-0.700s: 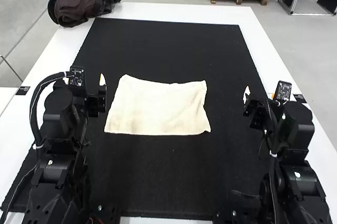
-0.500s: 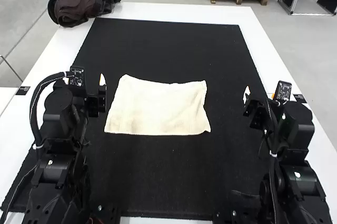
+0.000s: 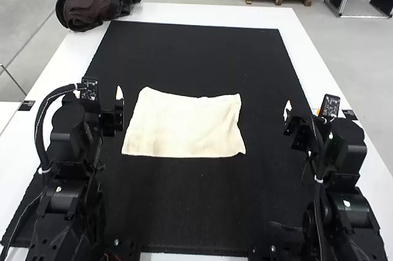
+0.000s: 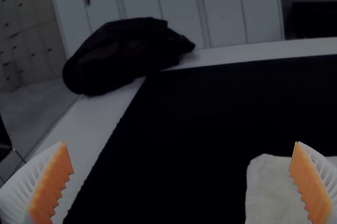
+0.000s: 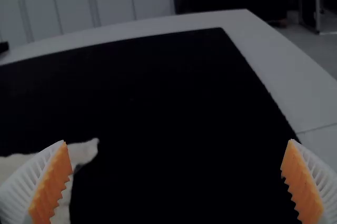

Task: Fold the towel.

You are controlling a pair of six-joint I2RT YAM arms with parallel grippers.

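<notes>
A cream towel (image 3: pixel 184 126) lies spread on the black mat, a rough rectangle with slightly wavy edges; whether it is one layer I cannot tell. Just beside its left edge, in the high view, is my left gripper (image 3: pixel 118 104). My right gripper (image 3: pixel 287 113) stands off to the towel's right, with bare mat between. In the left wrist view the left gripper (image 4: pixel 184 182) is wide open, part of the towel (image 4: pixel 268 190) showing near one finger. The right wrist view has the right gripper (image 5: pixel 176 182) wide open too, a towel corner (image 5: pixel 84 151) behind one finger.
The black mat (image 3: pixel 196 52) covers most of the white table (image 3: pixel 307 58). A dark bag or jacket (image 3: pixel 95 0) sits on the table's far left corner, away from both arms.
</notes>
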